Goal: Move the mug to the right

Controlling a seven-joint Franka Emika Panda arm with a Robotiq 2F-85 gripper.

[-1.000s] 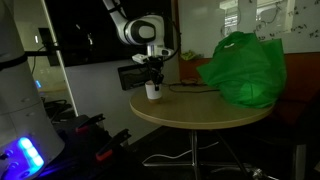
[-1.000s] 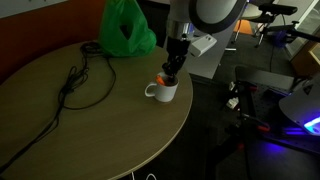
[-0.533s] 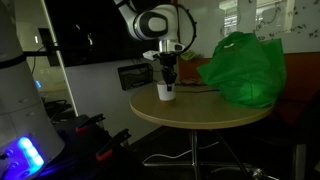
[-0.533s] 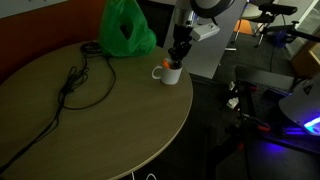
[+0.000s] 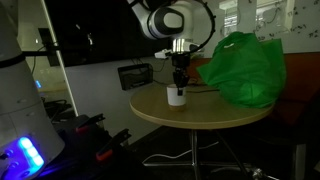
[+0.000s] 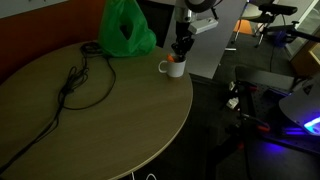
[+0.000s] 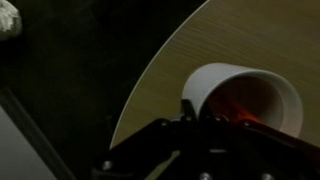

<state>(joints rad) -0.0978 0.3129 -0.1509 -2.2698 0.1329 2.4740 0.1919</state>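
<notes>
Dim room, round wooden table (image 6: 100, 130). Far left on it, a dark cable (image 6: 75, 85) in loose loops. At the table's back edge, a green bag (image 6: 125, 30). Right of the bag, near the table edge, the mug (image 6: 174, 67), upright, handle toward the bag. Gripper (image 6: 181, 50) moves it level sideways by its rim. In the wrist view the jaws seem clamped on the rim over the orange inside. The mug touches the table. Judgement: grasp done, slide in hand. Left to do: release, clear away.
</notes>
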